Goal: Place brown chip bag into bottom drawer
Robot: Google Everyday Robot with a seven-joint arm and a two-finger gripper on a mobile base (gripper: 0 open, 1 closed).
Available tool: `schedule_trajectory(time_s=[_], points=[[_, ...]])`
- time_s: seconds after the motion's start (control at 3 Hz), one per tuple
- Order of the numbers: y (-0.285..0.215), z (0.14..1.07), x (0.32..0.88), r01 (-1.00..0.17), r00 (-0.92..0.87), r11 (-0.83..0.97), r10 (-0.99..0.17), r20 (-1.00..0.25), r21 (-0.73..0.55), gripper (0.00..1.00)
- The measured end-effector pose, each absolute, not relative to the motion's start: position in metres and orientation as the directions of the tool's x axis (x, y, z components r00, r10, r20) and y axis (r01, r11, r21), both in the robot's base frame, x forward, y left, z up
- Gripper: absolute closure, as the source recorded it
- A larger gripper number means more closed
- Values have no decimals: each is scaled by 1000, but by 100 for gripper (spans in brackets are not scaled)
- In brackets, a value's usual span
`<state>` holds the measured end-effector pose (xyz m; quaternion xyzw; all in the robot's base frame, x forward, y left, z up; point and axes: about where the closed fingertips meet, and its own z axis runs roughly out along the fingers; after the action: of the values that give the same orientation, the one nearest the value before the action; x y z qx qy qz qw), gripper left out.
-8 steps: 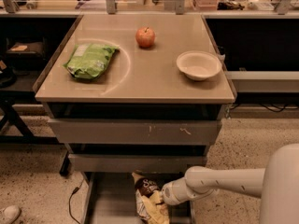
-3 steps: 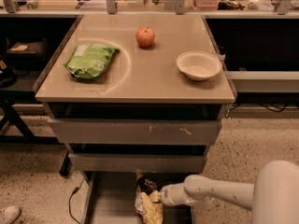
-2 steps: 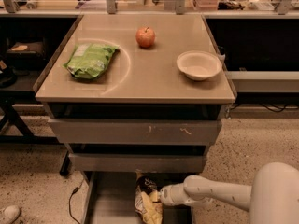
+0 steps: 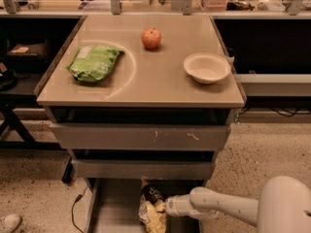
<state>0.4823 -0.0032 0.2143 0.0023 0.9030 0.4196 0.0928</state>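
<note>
The brown chip bag (image 4: 151,204) is dark with pale yellow ends. It stands tilted inside the open bottom drawer (image 4: 112,208), the floor-level grey tray under the cabinet. My gripper (image 4: 167,207) reaches in from the right at the end of the white arm (image 4: 218,208) and is shut on the bag's right side, low over the drawer floor. My fingertips show at the bag's side. The bag's lower yellow end sits near the drawer's front, at the frame's bottom edge.
On the cabinet's tan top lie a green chip bag (image 4: 93,63), a red apple (image 4: 151,38) and a white bowl (image 4: 206,67). Two scuffed grey drawers (image 4: 141,137) above are closed. A cable (image 4: 77,205) runs on the floor at left. A shoe (image 4: 7,222) shows at bottom left.
Since the earliest frame my gripper has moved a little left and lower with the bag, deeper into the bottom drawer. Over the last second my gripper has moved lower.
</note>
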Motion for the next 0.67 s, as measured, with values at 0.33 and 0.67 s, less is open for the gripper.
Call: schedule_trajectory(time_s=[0.33, 0.67], points=[[1, 206, 483, -70, -979, 647, 100, -175, 759, 100], [1, 198, 488, -70, -977, 653, 107, -184, 754, 100]])
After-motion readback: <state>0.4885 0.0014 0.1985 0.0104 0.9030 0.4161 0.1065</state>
